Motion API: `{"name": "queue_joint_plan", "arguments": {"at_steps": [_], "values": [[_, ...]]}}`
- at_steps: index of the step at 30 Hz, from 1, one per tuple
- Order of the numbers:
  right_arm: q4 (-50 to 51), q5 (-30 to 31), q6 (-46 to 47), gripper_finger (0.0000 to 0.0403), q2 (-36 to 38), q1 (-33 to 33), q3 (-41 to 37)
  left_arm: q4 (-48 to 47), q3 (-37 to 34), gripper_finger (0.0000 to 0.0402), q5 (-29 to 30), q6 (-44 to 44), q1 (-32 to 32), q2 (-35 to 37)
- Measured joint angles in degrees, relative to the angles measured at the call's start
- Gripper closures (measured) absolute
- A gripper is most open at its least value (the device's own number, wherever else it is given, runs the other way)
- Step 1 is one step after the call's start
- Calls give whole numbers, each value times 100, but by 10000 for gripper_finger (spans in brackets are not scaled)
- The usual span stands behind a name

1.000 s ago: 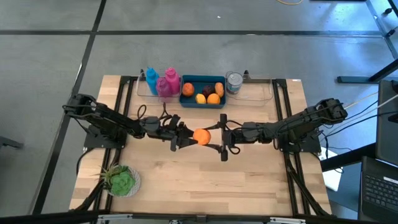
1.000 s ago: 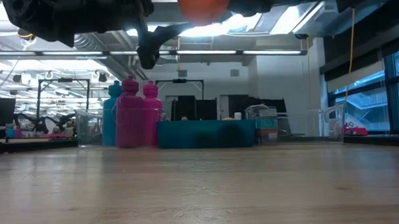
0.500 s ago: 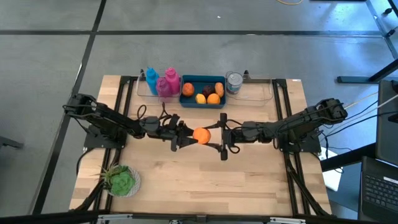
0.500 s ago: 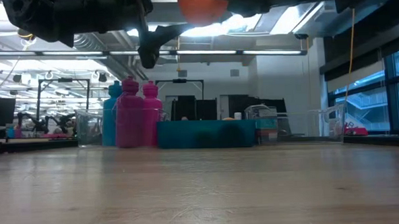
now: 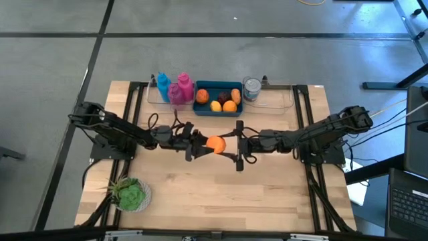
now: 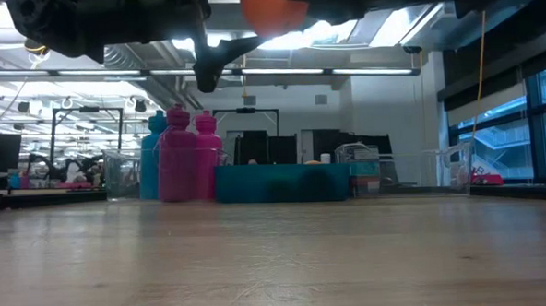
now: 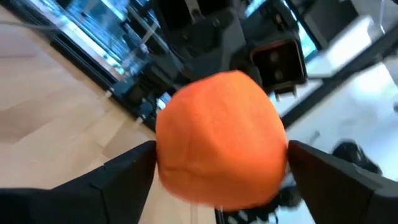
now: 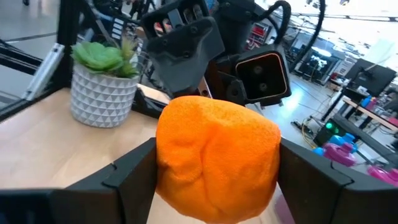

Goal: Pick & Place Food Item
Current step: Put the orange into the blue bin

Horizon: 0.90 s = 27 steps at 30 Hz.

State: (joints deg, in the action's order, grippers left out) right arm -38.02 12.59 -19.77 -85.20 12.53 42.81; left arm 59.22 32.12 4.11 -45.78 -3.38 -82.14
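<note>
Wooden tabletop in a big open lab space, with a blue bin of fruit at the back edge serving as the landmark. Just in front of that bin, over the middle of the table, both arms meet around one orange, held up in the air well clear of the wood.

The right gripper has its fingers pressed against both sides of the orange, which looks like a proper clamp in its own wrist view. The left gripper sits on the side away from it, and its fingers stand apart, flanking the fruit without squeezing it.

So it looks like a mid-air handover, with the right side carrying the load. To do this well, the left arm should move straight in along its own line before closing, so a fingertip doesn't clip the orange and twist it in the grip. The right should hold firm and level until the left has a firm grip.

Pink and blue bottles stand beside the bin, and a potted succulent sits well off near the front corner.
</note>
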Motion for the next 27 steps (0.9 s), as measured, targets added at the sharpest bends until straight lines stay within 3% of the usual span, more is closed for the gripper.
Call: {"name": "queue_joint_plan", "arguments": {"at_steps": [6,14,27], "values": [[-95,-4,-164,122,-7,-32,6,385,21,42,-159,-281,3,-8],[-278,-368,-176,122,4,-163,-8,155,371,43,-427,-246,-54,-79],[-247,-233,-323,122,-1,-198,-26,52,470,45,-718,-324,-56,-294]]}}
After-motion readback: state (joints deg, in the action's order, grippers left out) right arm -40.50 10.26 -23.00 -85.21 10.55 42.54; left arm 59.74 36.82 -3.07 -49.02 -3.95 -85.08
